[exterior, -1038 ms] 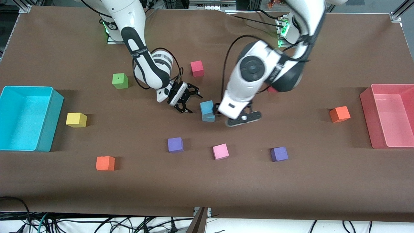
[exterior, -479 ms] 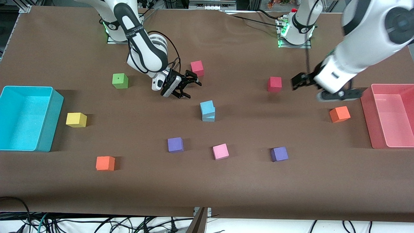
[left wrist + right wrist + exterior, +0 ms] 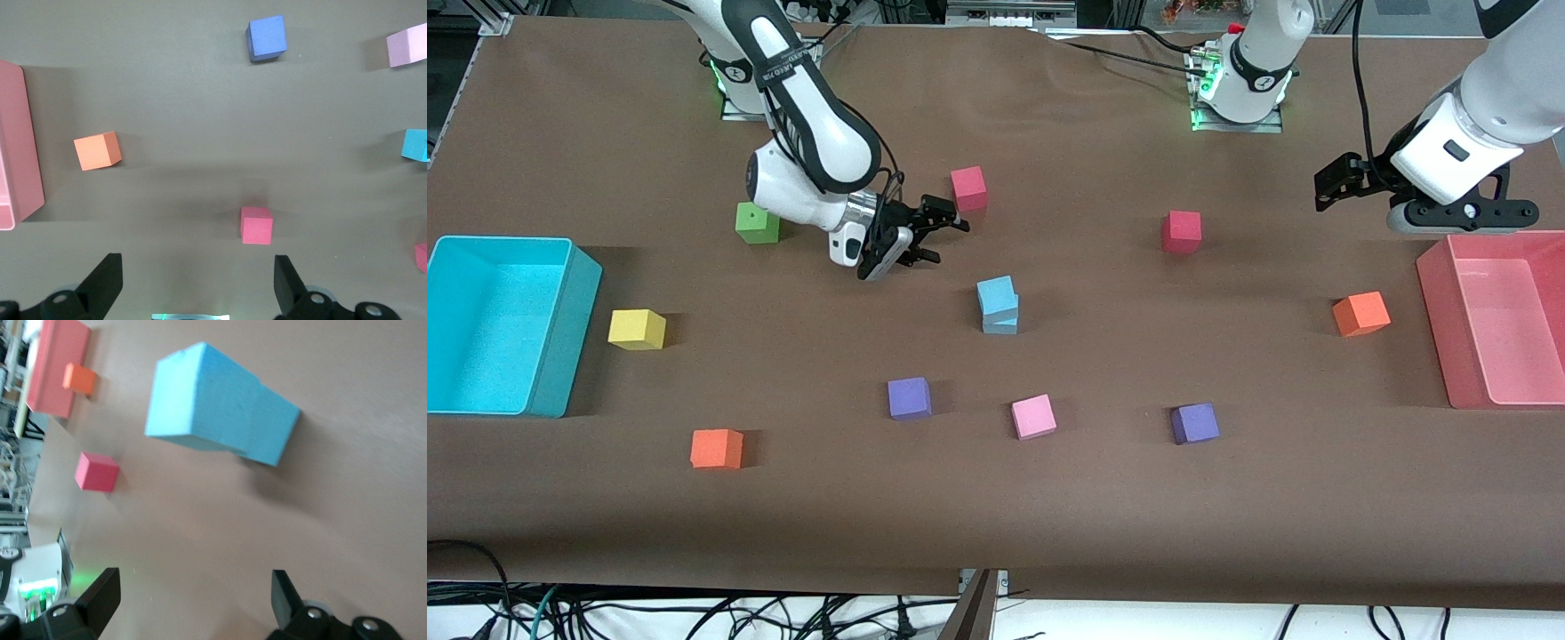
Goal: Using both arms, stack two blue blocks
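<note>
The two blue blocks (image 3: pixel 998 304) sit stacked mid-counter, the upper one (image 3: pixel 996 293) resting slightly askew on the lower (image 3: pixel 1001 323), with neither arm touching them. The right gripper (image 3: pixel 934 233) hangs over the counter between the stack and the green cube (image 3: pixel 757 222), near a red cube (image 3: pixel 968 188), its jaws spread and empty. The left gripper (image 3: pixel 1336 187) hangs over the counter beside the pink bin (image 3: pixel 1437 313) at the left arm's end, well apart from the stack, its jaws also spread and empty.
</note>
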Motion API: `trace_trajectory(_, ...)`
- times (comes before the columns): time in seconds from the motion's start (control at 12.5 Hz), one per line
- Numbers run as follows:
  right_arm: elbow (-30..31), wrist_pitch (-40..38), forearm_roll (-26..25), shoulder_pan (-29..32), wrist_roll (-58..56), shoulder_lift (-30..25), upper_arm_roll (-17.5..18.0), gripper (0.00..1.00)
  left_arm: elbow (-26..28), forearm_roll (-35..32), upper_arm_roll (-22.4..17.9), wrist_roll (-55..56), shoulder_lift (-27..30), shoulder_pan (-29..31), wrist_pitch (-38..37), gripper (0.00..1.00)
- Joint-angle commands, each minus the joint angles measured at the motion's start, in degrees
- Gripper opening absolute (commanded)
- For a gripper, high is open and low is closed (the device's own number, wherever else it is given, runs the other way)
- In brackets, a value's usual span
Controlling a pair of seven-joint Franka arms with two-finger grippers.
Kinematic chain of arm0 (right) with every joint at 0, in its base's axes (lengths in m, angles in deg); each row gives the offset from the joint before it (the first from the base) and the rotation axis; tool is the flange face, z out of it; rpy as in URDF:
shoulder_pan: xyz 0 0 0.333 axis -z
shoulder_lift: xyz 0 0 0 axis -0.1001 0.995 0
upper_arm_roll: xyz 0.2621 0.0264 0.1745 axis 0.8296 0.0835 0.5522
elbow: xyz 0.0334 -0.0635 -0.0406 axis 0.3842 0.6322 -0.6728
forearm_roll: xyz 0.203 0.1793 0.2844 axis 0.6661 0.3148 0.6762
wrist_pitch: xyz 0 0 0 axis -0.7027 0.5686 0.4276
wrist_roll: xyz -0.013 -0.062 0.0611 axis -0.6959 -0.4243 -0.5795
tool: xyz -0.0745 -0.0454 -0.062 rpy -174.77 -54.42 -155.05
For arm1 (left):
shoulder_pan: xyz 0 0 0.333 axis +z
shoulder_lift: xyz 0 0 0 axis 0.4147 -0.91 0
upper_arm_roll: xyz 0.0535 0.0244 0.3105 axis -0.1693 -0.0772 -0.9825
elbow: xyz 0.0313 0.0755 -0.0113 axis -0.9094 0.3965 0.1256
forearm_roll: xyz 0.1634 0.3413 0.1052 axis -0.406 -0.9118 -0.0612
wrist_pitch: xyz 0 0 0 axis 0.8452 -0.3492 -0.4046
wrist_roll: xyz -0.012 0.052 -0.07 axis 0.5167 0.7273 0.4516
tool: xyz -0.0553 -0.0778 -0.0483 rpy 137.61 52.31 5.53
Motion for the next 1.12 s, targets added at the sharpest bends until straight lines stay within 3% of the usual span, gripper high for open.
trace_trajectory(0.0,1.83,-4.94,-15.89,4.12,12.05,-3.84,0.88,1.00,0.85,-1.47,0.20,-1.37,0.83,0.02,-0.57,1.00)
trace_trajectory(0.24,1.31,-12.93,-40.67,9.74,28.13,-7.35,0.79,1.00,0.67,-1.47,0.20,-1.37,0.83,0.02,-1.01,1.00)
trace_trajectory(0.48,-0.27,-19.01,-61.86,15.28,44.22,-11.13,0.79,1.00,0.50,-1.47,0.20,-1.37,0.83,0.02,-1.28,1.00)
trace_trajectory(0.8,-5.36,-20.87,-77.63,21.95,60.23,-14.91,0.62,1.00,0.50,-1.47,0.20,-1.29,0.83,0.02,-1.63,1.00)
trace_trajectory(1.04,-16.14,-30.85,-78.02,26.46,60.53,-16.33,-3.49,1.00,0.41,-1.47,0.20,-1.28,0.83,0.02,-1.89,1.00)
